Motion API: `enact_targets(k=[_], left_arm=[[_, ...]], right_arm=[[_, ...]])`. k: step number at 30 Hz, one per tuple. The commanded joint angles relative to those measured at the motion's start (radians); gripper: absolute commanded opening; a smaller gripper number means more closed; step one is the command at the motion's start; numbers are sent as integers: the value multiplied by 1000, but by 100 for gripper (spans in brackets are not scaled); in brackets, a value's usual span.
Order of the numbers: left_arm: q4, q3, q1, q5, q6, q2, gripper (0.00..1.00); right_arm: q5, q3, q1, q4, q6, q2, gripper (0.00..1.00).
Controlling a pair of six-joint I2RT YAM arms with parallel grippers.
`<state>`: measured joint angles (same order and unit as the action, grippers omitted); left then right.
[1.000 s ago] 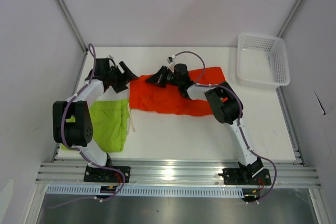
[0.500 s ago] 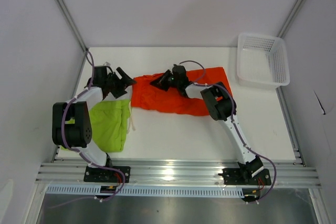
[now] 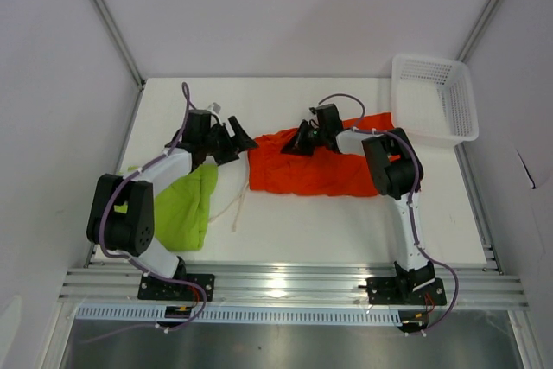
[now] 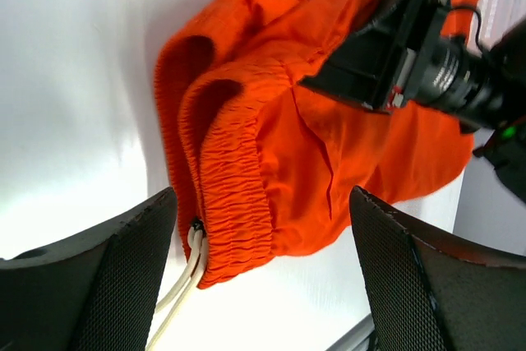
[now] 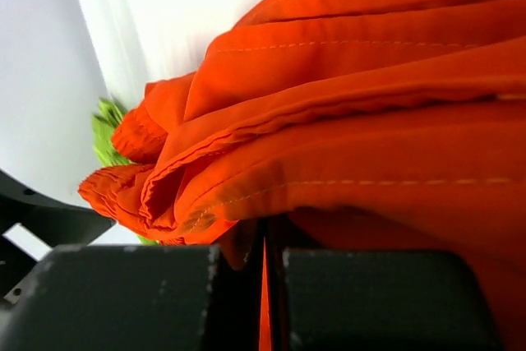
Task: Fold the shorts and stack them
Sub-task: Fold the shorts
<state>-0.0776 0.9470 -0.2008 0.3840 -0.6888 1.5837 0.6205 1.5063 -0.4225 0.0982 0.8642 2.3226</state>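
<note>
Pale walls [image 3: 285, 15] close in the space on three sides, with a metal rail [image 3: 285, 283] along the near edge. The white desk [image 3: 302, 222] is matt and mostly bare.

The orange shorts [image 3: 311, 174] lie crumpled across the middle of the desk, their right end reaching toward the basket [image 3: 432, 101] at the far right corner; whether they touch it is hard to tell. The middle of their far edge is hidden under the right arm, and no logo shows in any view. The green shorts [image 3: 186, 209] lie folded at the near left, well apart from the orange pair. The left arm [image 3: 130, 213] covers their left side.

The left pincer [image 3: 244, 137] hangs at the waistband end of the orange shorts. It is spread wide and holds nothing, and the gathered elastic shows between its mesh-faced fingers [image 4: 107, 285]. Whether it touches the cloth cannot be told. The right pincer [image 3: 302, 140] sits on the far edge of the orange shorts. It is fully closed on a fold of the fabric, and a thin orange sliver shows between its dark pads [image 5: 123, 302] in the wrist view. The rest of that view is bunched cloth, with a scrap of green behind.

A white drawstring [image 3: 238, 209] trails from the waistband onto the desk between the two pairs.
</note>
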Motion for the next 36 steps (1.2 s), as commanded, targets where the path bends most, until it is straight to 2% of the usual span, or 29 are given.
enact_targets(k=[1,7,14,20,26,33,36], left_arm=[[-42,-54,-54,-40,-9,-100,87],[-51,-187,-97,-91,-31,-223,89],[51,-260,-97,-106,-54,-232,89],[189,-252,-114,-117,-32,-165,89],[257,-225,-155,-142,-5,-61,88],[398,-293,-233,-151,-17,-1,87],[465,-318,-273,-163,-23,15,87]], right_arm=[[48,-44,-6,-244,-191,-25,0],[108,-34,13,-325,-293,-48,0],[130,-34,13,-416,-376,-81,0],[169,-103,13,-376,-376,-112,0],[200,-155,14,-324,-353,-134,0],[206,-167,14,-293,-330,-141,0],[214,-190,14,-227,-286,-147,0]])
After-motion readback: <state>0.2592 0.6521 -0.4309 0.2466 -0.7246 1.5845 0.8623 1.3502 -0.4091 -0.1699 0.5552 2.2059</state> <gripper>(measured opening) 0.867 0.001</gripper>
